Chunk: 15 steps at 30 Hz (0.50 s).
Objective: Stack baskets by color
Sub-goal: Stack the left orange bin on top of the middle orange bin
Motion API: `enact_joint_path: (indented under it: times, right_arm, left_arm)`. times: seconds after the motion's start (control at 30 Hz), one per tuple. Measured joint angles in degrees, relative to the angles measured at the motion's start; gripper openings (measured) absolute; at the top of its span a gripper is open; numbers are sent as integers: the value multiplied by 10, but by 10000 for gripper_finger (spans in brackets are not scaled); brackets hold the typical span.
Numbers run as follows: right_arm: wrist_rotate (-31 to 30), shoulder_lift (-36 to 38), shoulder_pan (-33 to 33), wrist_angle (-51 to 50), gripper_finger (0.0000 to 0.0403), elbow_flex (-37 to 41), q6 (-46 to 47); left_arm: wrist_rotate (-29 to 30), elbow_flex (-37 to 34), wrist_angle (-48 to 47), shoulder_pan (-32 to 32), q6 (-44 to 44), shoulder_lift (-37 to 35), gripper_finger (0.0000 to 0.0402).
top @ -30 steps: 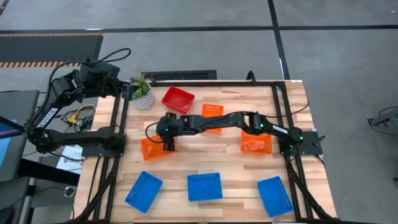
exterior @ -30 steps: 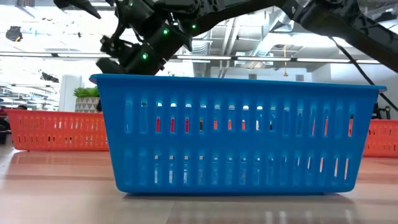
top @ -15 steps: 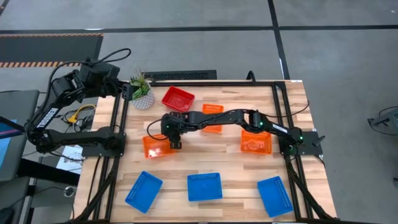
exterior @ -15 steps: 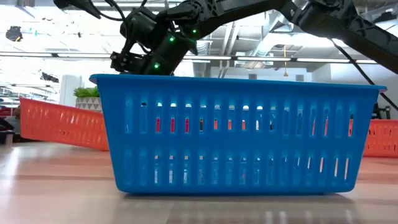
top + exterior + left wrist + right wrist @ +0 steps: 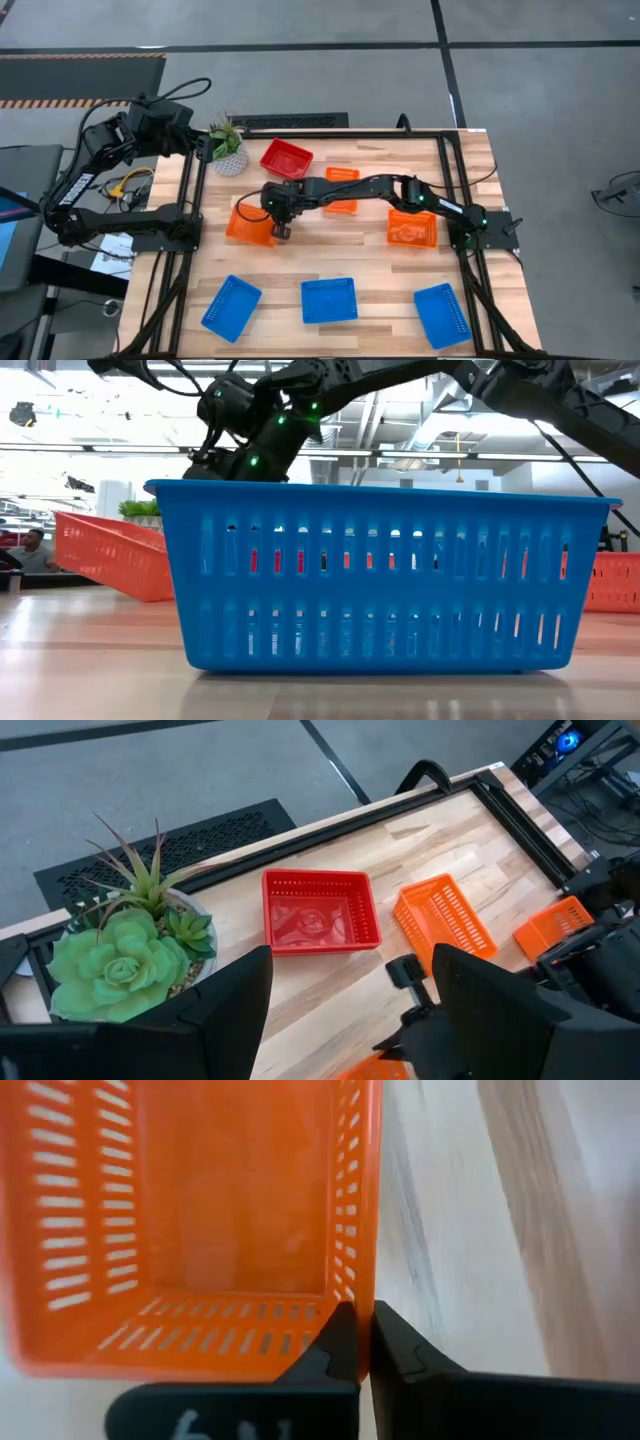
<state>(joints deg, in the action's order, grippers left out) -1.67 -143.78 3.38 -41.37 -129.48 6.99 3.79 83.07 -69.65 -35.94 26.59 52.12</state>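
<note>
moved: right gripper [image 5: 279, 231] has clamped onto the wall of the orange plastic mesh basket [image 5: 249, 225], now tilted up at table left
grip: fingers [image 5: 340, 1342] pinch its right wall
left gripper: parked off table near white-potted green plant [image 5: 227, 146], cannot tell fingers
others: red basket [image 5: 286, 159] at back, three blue baskets [image 5: 329, 300] along front

Both arms are showing matte black, jointed links with thin black cables running along them. The right arm [image 5: 350, 190] is glowing with small green lights near its wrist, while the left arm [image 5: 95, 170] is wearing white lettering along one link.
</note>
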Motion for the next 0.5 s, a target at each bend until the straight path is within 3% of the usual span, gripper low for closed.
enact_joint_path:
  times: [0.27, 0.5]
  right_arm:
    - [-1, 113, 29, -76, 5, -1, 140]
    - [-113, 231, 74, -294, 2, -1, 201]
  left_arm:
    - [0, 0, 0, 0, 0, -3, 263]
    - [0, 0, 2, 0, 2, -11, 263]
